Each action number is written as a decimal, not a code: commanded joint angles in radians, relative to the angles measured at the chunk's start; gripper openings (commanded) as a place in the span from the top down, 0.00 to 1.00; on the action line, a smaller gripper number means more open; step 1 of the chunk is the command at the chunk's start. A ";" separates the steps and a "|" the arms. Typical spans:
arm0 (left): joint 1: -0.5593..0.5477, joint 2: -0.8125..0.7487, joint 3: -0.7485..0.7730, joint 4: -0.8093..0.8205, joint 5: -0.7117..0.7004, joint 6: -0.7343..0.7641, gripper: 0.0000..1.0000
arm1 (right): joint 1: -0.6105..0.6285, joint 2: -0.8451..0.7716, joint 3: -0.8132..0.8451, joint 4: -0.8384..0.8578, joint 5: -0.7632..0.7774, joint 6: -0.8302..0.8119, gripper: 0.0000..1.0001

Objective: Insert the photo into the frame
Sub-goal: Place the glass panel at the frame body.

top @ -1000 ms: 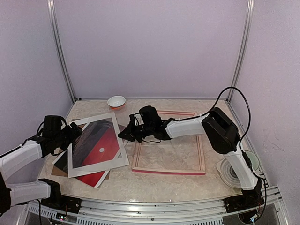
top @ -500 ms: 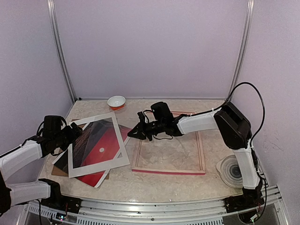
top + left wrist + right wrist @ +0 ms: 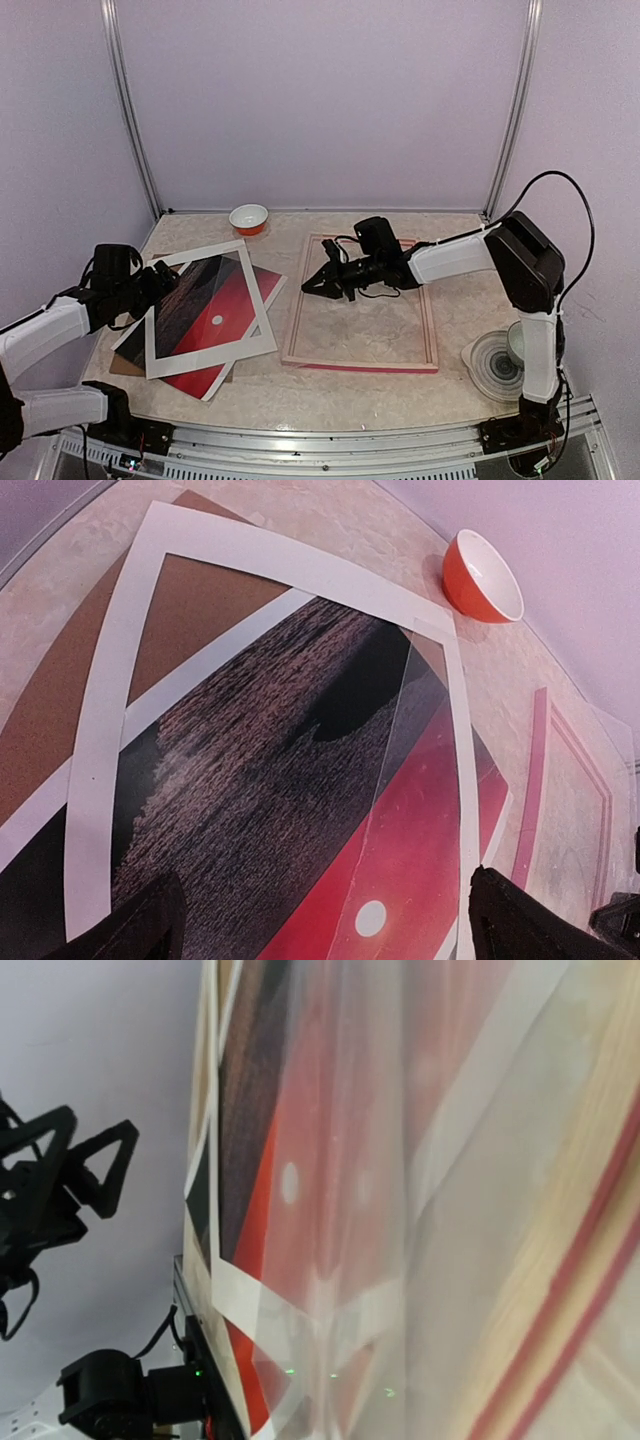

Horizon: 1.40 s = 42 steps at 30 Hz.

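Overhead: the photo (image 3: pixel 225 312) lies left on the desk (image 3: pixel 300 388) under a white mat (image 3: pixel 200 253), just beside the frame (image 3: pixel 360 365). Left claw (image 3: pixel 158 282) gapes wide, empty. Right claw (image 3: pixel 320 283) is closed above the frame.
Left wrist: the mat covers the photo; better lift it off first.
Right wrist: a clear sheet (image 3: pixel 400 1210) fills the view; I cannot tell whether it is gripped.

Left end effector (image 3: pixel 160 281) spread wide, arm bent; right end effector (image 3: pixel 312 286) pinched closed, arm stretched leftward.

**One of each on the table (image 3: pixel 350 388)**

One photo (image 3: pixel 215 310), one frame (image 3: pixel 431 320), one white mat (image 3: pixel 195 252), one brown backing board (image 3: pixel 60 710), one orange bowl (image 3: pixel 249 217), one clear sheet (image 3: pixel 430 780), and one round clear object (image 3: pixel 492 365) at the right near corner.
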 commanded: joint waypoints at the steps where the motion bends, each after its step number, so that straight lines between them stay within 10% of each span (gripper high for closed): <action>1: 0.001 0.004 0.067 -0.033 0.047 0.063 0.03 | -0.034 -0.079 -0.050 0.026 -0.022 -0.048 1.00; 42: 0.002 0.030 0.145 -0.065 0.239 0.270 0.01 | -0.305 -0.185 -0.295 0.019 -0.181 -0.156 1.00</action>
